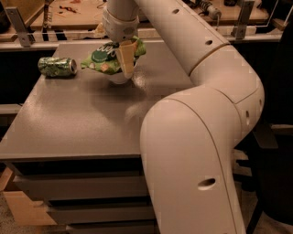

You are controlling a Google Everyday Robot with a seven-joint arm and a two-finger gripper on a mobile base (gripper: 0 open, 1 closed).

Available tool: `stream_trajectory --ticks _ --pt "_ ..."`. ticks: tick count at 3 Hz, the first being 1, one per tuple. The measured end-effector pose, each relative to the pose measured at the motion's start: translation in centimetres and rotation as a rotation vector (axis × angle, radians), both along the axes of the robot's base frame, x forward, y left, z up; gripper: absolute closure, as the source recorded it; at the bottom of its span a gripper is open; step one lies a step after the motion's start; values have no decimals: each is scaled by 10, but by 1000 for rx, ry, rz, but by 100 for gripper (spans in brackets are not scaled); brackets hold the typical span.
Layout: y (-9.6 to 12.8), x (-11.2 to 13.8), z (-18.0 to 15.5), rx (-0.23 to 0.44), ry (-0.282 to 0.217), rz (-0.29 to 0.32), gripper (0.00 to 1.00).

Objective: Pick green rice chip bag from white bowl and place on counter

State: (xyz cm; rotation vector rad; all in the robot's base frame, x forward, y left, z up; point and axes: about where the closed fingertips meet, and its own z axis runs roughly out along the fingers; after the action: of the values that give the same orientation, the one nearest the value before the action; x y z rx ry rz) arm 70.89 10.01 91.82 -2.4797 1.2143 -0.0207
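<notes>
The green rice chip bag (pixel 101 58) lies crumpled on top of the white bowl (pixel 118 79) and spreads past its rim to the left and right. The bowl stands at the far middle of the grey counter (pixel 78 114) and only its lower front shows below the bag. My gripper (pixel 125 64) reaches down from the arm onto the right half of the bag, right over the bowl. A gripper finger hides a strip right of the bag's middle.
A green patterned soda can (pixel 57 66) lies on its side at the counter's far left. A wooden workbench (pixel 68 11) with cables and metal posts runs behind the counter. My large white arm (pixel 197 137) covers the counter's right side. A cardboard box (pixel 20 208) sits low left.
</notes>
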Motion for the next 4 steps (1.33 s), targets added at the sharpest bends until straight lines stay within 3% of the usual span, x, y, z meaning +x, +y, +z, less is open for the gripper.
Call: stream_trajectory --ticks 1,4 --pt "0 0 -1 3 6 -4 18" --pt "-14 -3 9 1 -9 -37 88"
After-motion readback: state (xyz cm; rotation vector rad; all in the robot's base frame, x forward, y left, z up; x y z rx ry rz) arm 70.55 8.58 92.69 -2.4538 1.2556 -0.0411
